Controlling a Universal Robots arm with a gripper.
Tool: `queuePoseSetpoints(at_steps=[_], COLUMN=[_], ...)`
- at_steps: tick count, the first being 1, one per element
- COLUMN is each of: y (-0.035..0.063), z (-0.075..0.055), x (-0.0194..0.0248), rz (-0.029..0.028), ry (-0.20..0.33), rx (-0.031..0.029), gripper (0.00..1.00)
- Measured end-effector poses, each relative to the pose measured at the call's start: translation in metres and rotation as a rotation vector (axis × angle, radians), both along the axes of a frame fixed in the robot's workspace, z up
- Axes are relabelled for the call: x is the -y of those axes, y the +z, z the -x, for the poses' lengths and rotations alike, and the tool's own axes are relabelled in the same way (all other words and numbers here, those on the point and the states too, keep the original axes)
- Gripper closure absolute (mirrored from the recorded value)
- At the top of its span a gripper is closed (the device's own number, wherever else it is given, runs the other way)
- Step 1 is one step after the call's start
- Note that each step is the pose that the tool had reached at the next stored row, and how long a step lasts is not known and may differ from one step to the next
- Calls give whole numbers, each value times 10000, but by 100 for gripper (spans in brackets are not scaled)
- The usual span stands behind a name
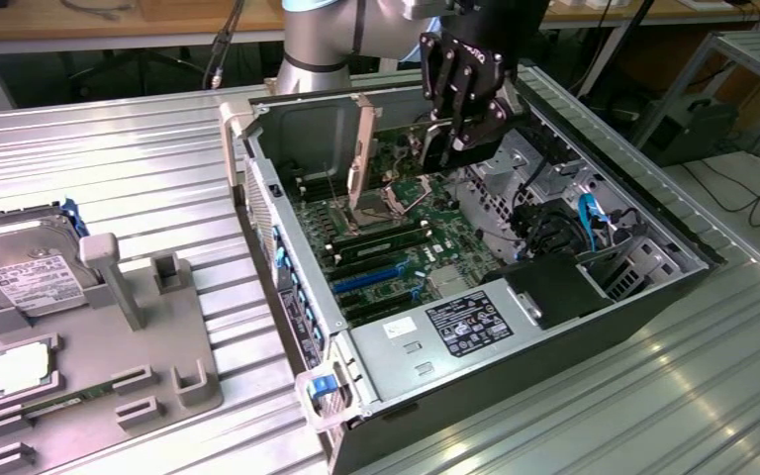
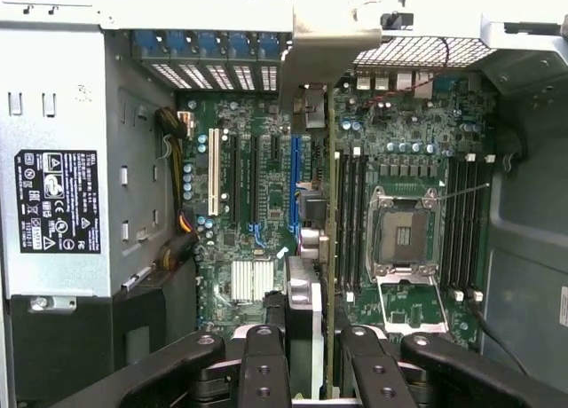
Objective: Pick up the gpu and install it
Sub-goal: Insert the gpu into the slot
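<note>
My gripper (image 1: 457,139) hangs over the open computer case (image 1: 644,228) and is shut on the gpu (image 1: 400,148). The card stands on edge, with its silvery end bracket (image 1: 360,139) toward the case's rear wall. In the wrist view the gpu (image 2: 329,248) appears edge-on as a thin line between my black fingers (image 2: 266,364), its bracket (image 2: 311,53) at the far end. It hovers above the motherboard (image 2: 257,222), just beside the blue expansion slot (image 2: 294,186), between that slot and the memory slots. I cannot tell whether its edge touches a slot.
The power supply (image 1: 466,322) with a black label fills the case's near end, and cables (image 1: 578,223) run along its right side in the exterior view. A grey fixture tray (image 1: 155,366) on the exterior view's left holds a hard drive (image 1: 31,277) and a processor (image 1: 21,368).
</note>
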State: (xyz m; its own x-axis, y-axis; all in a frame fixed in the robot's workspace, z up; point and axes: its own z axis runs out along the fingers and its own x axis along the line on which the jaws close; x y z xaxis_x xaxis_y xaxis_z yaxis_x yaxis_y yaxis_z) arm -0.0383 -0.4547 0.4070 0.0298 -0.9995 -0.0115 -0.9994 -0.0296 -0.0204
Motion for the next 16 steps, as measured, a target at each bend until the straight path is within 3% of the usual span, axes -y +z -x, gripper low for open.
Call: queuePoseSetpoints(at_steps=[6,9,16], y=[-75,-145,-266], z=[-4,-6,4], x=[0,-1,-2], rz=[2,40,63], ry=[373,361,-225], rx=[-17,-21,-23], gripper=[72,72,72])
